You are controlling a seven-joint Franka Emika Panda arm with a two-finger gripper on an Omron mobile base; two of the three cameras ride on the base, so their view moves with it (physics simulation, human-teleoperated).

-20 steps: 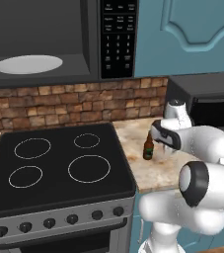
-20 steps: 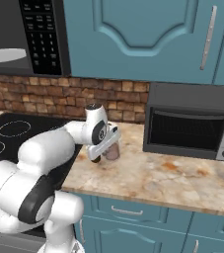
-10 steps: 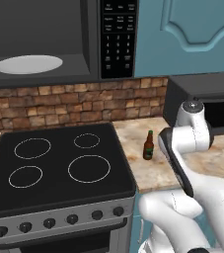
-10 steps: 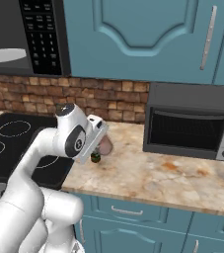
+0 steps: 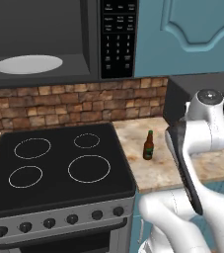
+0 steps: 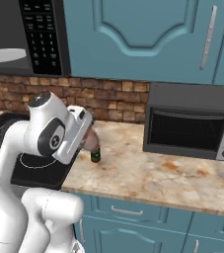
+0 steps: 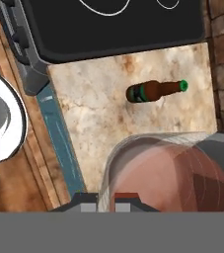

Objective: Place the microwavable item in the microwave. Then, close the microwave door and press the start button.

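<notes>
**Cup up off the bench, in the tool**

The tool [image 7: 114, 200] is closed around the glass cup [image 7: 168, 173], which fills the hand view's lower right right at the fingertips. In the right base view the cup [image 6: 90, 140] peeks out just past the wrist, lifted above the bench [image 6: 148, 173]. The beer bottle [image 5: 148, 145] stands upright on the bench just beyond and below the tool, beside the stove [image 5: 54, 163]. The microwave [image 5: 59, 39] hangs up and to the left of the tool, cavity open, white turntable plate [image 5: 28, 64] bare. A toaster oven [image 6: 192, 123] sits well off to the tool's right.
</notes>
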